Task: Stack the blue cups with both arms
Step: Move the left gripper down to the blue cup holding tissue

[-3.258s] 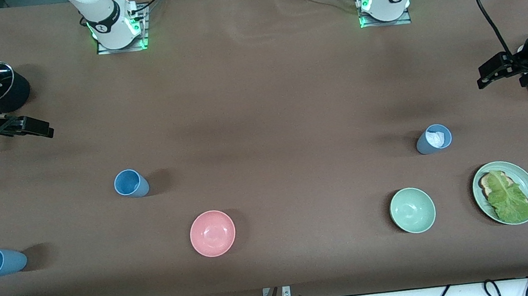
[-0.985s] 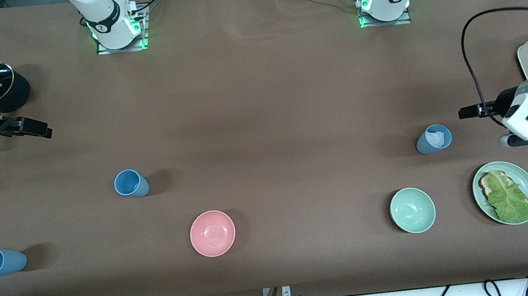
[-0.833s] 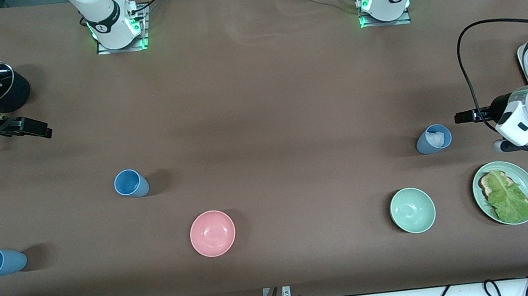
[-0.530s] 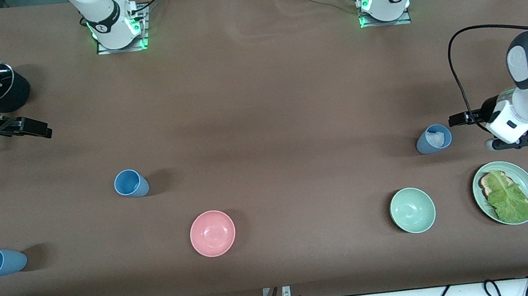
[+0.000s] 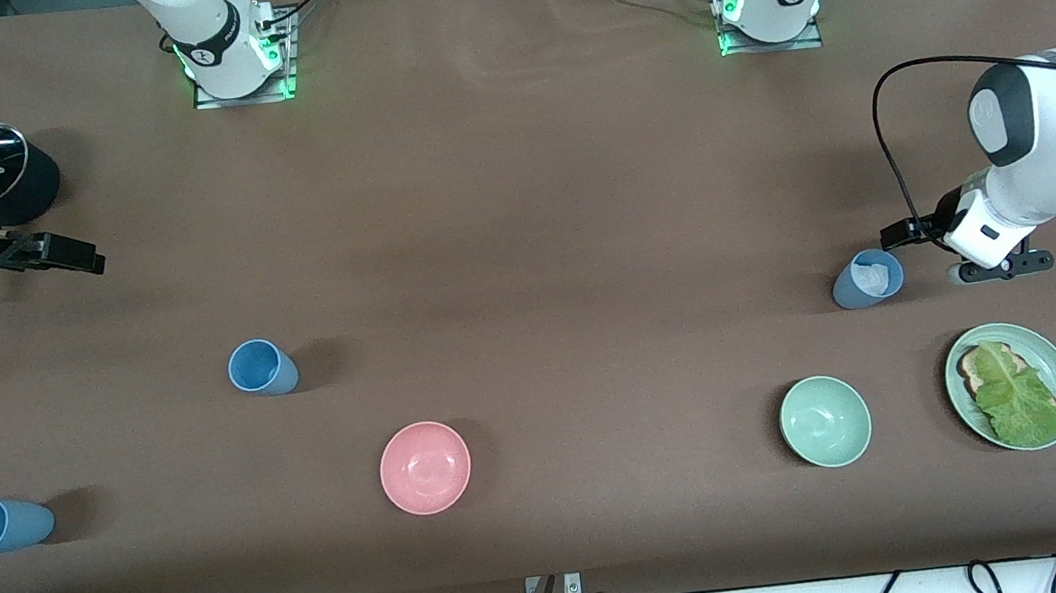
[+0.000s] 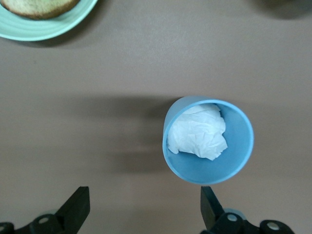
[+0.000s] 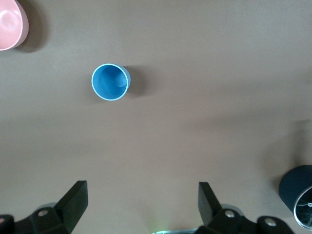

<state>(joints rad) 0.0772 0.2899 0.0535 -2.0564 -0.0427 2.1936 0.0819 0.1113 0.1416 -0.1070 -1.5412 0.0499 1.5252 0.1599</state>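
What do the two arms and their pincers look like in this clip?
Both arms are glossy white with black joint bands. Their bases glow green. The left arm carries a looping black cable and ends in a black two-finger left pincer. The right pincer is black too.

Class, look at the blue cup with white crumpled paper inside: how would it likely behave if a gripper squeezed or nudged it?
The blue cup looks like thin matte plastic, so probably light. Upright and tapered, it might tip if nudged high. The crumpled paper likely adds little weight.
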